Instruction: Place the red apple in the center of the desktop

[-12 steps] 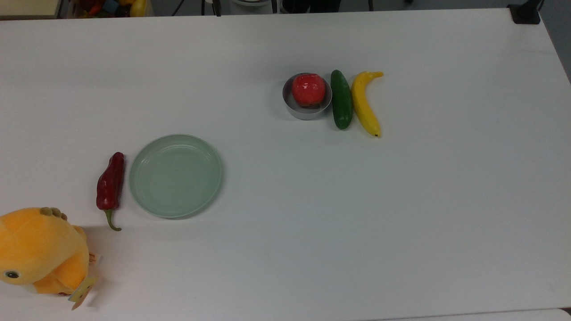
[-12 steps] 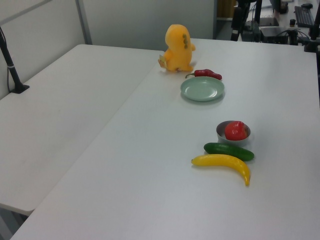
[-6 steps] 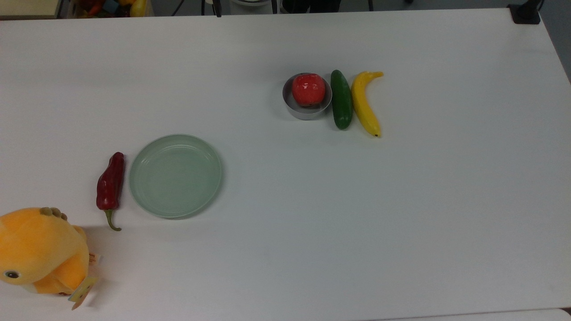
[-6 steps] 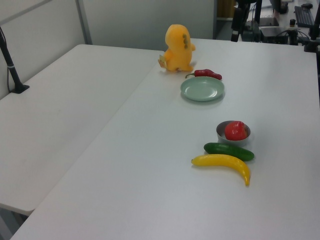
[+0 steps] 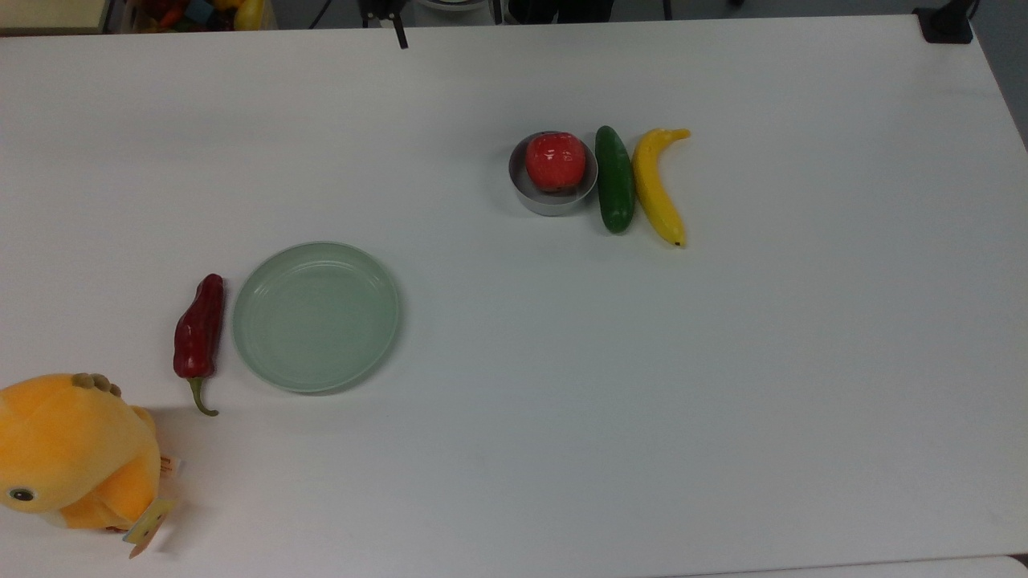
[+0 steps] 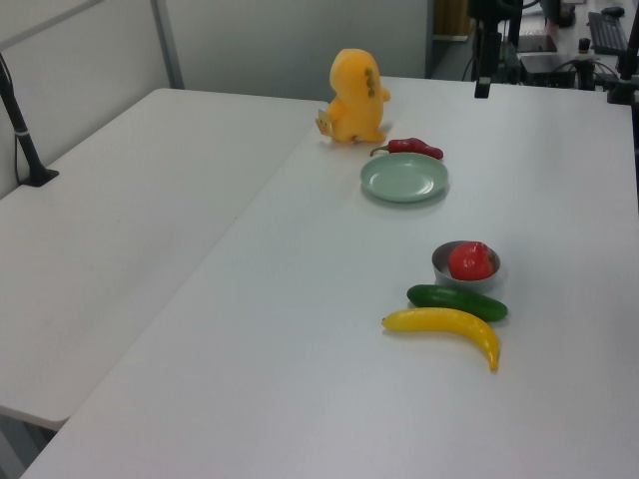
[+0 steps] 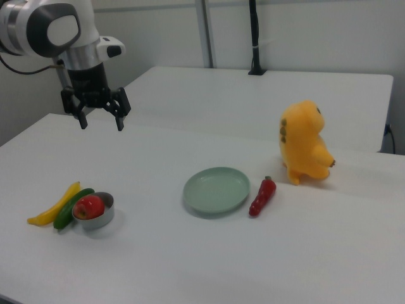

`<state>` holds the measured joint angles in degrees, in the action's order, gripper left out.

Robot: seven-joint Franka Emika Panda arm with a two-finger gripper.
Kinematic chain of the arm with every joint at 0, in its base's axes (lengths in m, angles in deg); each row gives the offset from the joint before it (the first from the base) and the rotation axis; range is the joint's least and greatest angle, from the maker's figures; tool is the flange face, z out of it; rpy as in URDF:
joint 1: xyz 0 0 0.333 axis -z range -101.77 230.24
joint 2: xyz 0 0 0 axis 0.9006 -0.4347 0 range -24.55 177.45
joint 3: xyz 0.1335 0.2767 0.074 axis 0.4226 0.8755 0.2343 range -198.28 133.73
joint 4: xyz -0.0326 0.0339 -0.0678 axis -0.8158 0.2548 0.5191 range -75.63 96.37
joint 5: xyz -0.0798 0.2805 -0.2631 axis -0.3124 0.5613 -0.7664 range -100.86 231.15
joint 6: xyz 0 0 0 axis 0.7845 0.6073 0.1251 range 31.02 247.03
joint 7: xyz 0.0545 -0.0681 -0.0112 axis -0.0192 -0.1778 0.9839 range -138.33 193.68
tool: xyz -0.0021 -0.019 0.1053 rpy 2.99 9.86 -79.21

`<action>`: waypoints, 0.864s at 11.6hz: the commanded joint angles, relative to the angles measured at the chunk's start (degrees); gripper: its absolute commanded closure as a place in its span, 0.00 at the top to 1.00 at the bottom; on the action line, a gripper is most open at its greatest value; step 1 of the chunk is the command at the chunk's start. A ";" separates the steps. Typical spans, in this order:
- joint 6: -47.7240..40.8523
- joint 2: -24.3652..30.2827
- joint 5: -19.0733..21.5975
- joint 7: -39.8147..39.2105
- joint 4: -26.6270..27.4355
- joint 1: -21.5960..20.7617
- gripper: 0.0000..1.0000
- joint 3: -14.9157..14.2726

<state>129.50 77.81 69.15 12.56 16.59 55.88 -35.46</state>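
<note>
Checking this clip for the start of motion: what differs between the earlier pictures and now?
The gripper has come further in over the far edge of the white table: its fingertip now reaches lower in the top view. Its fingers are spread and empty. The apple still sits in the small metal bowl; cucumber, banana, plate, chili and plush toy are unmoved.

On the desktop (image 6: pixel 300 379), lower right of the frame, the apple (image 6: pixel 471 260) sits in a small grey bowl (image 6: pixel 445 267). A cucumber (image 6: pixel 456 301) lies just below, then a banana (image 6: pixel 444 326). Higher up: a green plate (image 6: pixel 403 179), a chili (image 6: pixel 411 148), an orange plush (image 6: pixel 355 96).
</note>
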 commanded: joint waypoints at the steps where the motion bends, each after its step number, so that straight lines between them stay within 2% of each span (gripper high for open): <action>1: -0.27 0.58 0.04 -2.29 3.52 -0.61 1.00 2.30; 4: 0.09 0.32 0.04 -2.20 6.86 -0.52 1.00 6.25; 6: 0.70 0.23 0.04 -2.29 9.67 -0.69 1.00 6.70; 10: 8.25 0.32 -1.19 -2.37 17.41 -2.01 1.00 8.02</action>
<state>133.78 77.00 69.04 11.28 29.29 54.64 -27.67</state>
